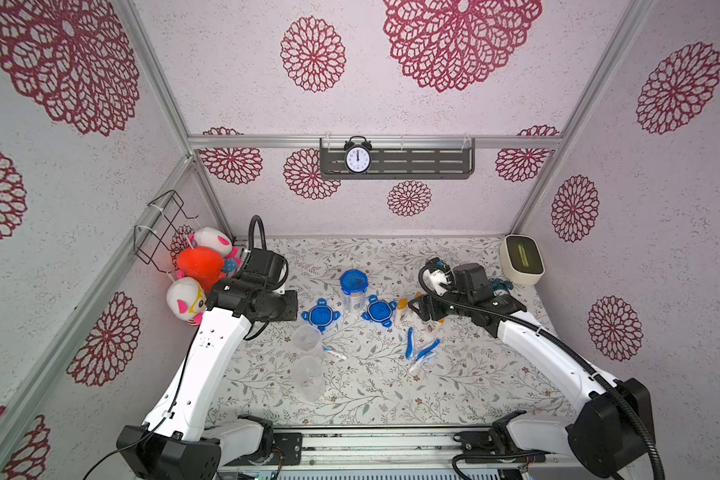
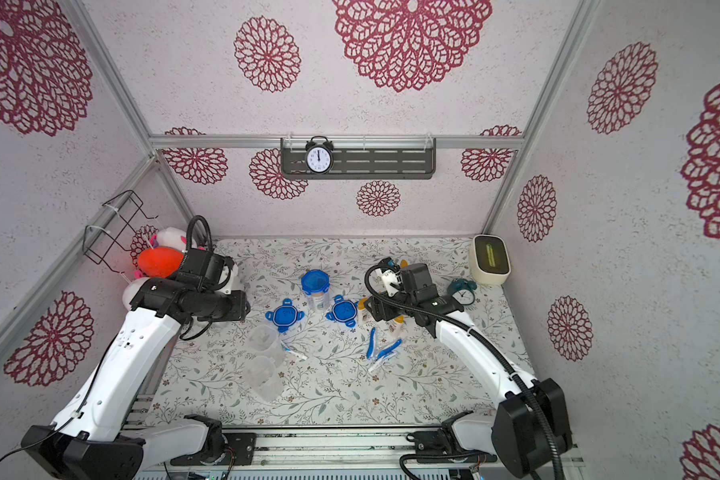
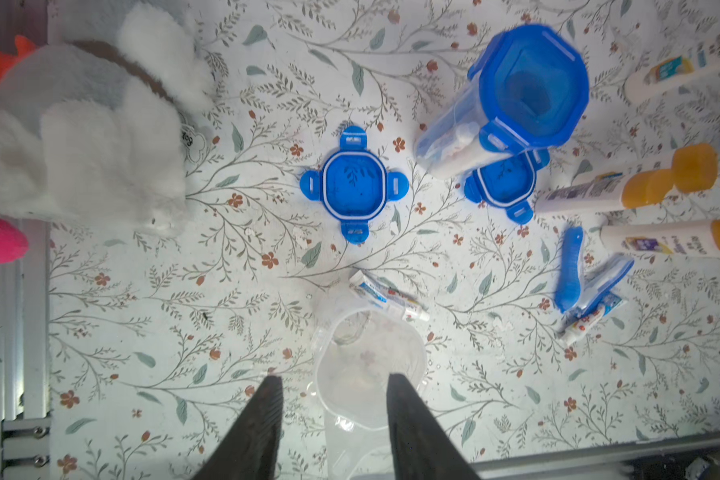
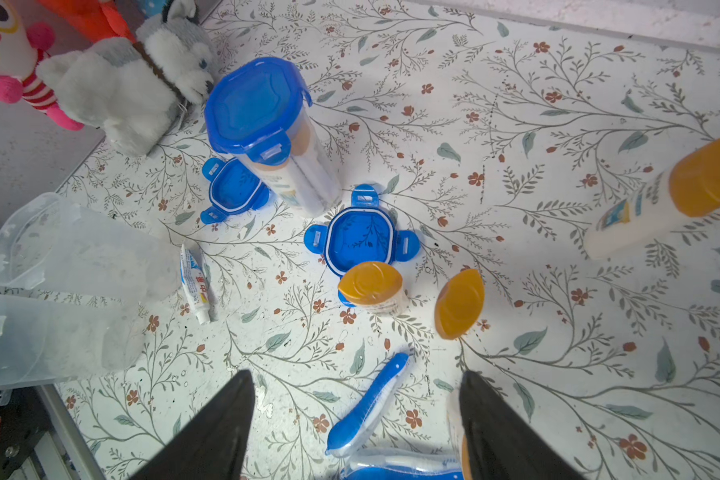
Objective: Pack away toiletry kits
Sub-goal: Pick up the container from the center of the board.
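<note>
The left gripper [image 3: 334, 377] is held spread above an empty clear cup [image 3: 371, 370] on the bench [image 3: 142, 311]; the right gripper [image 4: 357, 372] is spread over a blue toothbrush [image 4: 371, 403]. One lidded cup [image 1: 353, 291] is seen upright between two loose blue lids [image 1: 320, 315]

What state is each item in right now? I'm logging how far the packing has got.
Lidded cup: upright, lid on, items inside.
Loose lids: off their cups, lying flat.
Open cups: upright, lidless, look empty.
Toothpaste tube: lying loose beside an open cup.
Toothbrushes: wrapped, lying loose.
Orange-capped bottles: caps on, not packed.
Left gripper: open, above an open cup.
Right gripper: open, holding nothing.
</note>
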